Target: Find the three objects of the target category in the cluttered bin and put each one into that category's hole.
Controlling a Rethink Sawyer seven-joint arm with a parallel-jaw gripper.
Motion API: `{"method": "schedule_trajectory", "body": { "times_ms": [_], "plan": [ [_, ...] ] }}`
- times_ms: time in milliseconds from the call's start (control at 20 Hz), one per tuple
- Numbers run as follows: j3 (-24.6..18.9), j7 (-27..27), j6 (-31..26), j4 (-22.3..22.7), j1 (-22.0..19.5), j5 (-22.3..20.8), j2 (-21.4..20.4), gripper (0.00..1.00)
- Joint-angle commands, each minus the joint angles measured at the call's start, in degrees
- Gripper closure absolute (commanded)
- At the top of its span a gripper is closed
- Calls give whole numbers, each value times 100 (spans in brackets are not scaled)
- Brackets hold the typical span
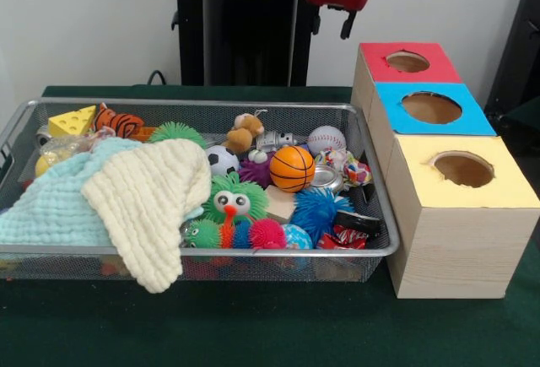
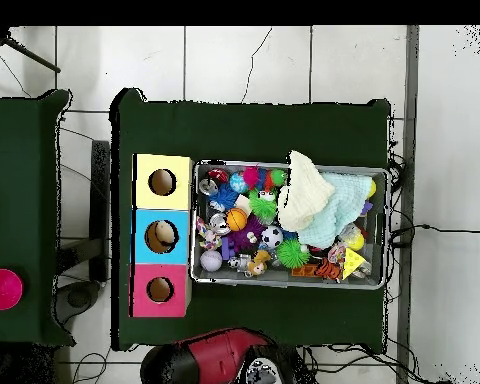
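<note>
The silver wire-mesh bin (image 1: 253,104) sits on the green table, full of toys; it also shows in the overhead view (image 2: 289,285). A brown monkey-like plush (image 1: 245,131) lies at the bin's back middle, next to a small grey-white toy. An orange striped tiger plush (image 1: 118,121) lies at the back left, beside a yellow cheese wedge. I see no third plush. The red-topped hole (image 1: 407,62) is in the farthest box, right of the bin, and shows in the overhead view (image 2: 160,290). My gripper (image 1: 346,25) hangs drawn back near the pedestal, above and behind the boxes, away from the bin.
A pale blue cloth (image 1: 51,207) and a cream cloth (image 1: 148,194) cover the bin's left half. An orange basketball (image 1: 292,168), a baseball, a soccer ball and spiky rubber balls fill the right half. The blue-topped box (image 1: 430,107) and the yellow-topped box (image 1: 464,169) stand nearer.
</note>
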State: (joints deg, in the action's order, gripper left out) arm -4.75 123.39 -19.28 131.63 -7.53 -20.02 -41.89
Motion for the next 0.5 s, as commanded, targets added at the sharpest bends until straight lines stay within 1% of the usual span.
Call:
{"method": "schedule_trajectory", "body": {
  "times_ms": [50,100,200,350,500],
  "plan": [
    [31,307,887,468,-26,-644,-279,0],
    [183,367,1043,697,-12,-798,-392,0],
    [505,486,1325,995,66,-1103,-506,0],
    [991,702,1913,1197,197,-1494,-326,0],
    [1476,903,2587,1321,336,-1811,67,0]
  ]
}}
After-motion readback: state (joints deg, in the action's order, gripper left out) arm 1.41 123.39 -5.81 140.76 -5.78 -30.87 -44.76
